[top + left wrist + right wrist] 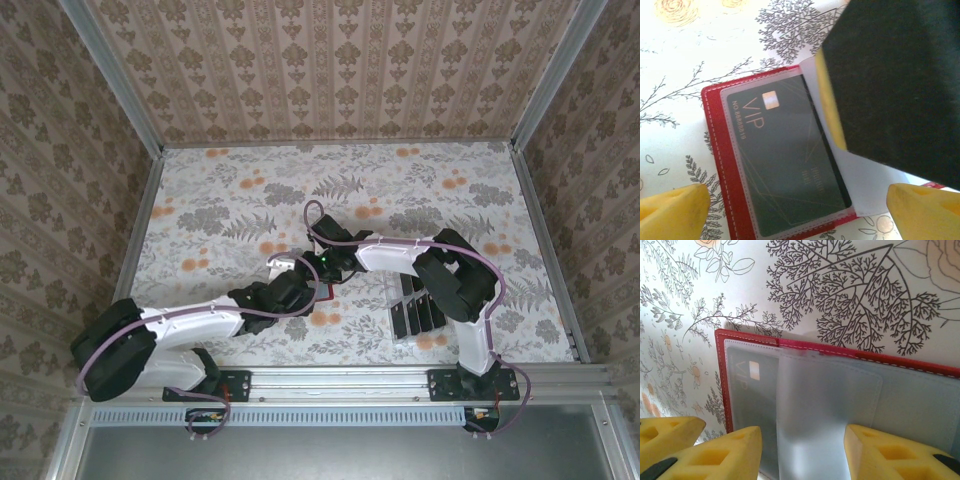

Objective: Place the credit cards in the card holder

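Card holder (715, 145) lies open on the floral table (230, 220), a black credit card (785, 165) tucked in its clear sleeve. Over it the left gripper (800, 215) hangs wide open. The right gripper (802, 450), jaws half apart, straddles its loose sleeve leaf (810, 415).

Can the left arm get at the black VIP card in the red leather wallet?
Probably not: its open fingers hover over the black card, but a clear plastic sleeve covers it.
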Tool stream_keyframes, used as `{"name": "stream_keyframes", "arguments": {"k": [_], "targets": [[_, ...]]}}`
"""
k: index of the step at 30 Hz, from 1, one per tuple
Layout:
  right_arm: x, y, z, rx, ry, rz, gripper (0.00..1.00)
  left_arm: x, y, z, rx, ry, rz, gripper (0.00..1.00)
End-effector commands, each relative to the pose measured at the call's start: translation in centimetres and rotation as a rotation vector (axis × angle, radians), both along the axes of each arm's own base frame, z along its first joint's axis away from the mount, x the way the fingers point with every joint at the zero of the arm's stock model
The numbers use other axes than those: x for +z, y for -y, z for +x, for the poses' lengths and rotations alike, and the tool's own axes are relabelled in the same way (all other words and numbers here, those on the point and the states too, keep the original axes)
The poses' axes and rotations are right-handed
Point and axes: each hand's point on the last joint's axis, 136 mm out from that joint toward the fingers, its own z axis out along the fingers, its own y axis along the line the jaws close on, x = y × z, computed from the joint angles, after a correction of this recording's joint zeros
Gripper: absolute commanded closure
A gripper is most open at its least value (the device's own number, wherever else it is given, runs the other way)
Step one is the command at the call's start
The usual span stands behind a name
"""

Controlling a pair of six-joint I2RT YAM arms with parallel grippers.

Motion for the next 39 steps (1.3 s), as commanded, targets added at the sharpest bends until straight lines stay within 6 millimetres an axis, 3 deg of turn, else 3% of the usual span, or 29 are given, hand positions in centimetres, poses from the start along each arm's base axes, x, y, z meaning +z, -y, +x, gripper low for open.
{"name": "stream_keyframes", "arguments": {"k": [1,6,14,28,33,39], "targets": [[-1.3,0.2,-1.1,0.003,-0.055,-0.02,0.51,-0.3,-1.5,0.3,0.077,0.002,0.047,0.0],[-0.1,0.2,-0.7,-0.001,-0.039,0.001,0.5,-1.0,-2.7,0.0,0.116,-0.009,0.064,0.01],[3.7,1.3,0.4,-0.039,0.054,0.043,0.45,-1.4,-3.3,-0.4,0.13,-0.012,0.058,0.0],[1.1,2.4,0.1,-0.054,0.037,-0.018,0.45,-1.2,-3.4,-0.5,0.126,-0.004,0.046,0.0],[-0.4,1.4,0.1,-0.031,0.006,-0.01,0.45,-0.3,-3.0,-0.4,0.101,0.02,0.011,0.0],[-0.4,0.1,-0.2,-0.007,-0.01,0.021,0.45,1.2,-2.2,-0.3,0.062,0.057,-0.058,0.0]]}}
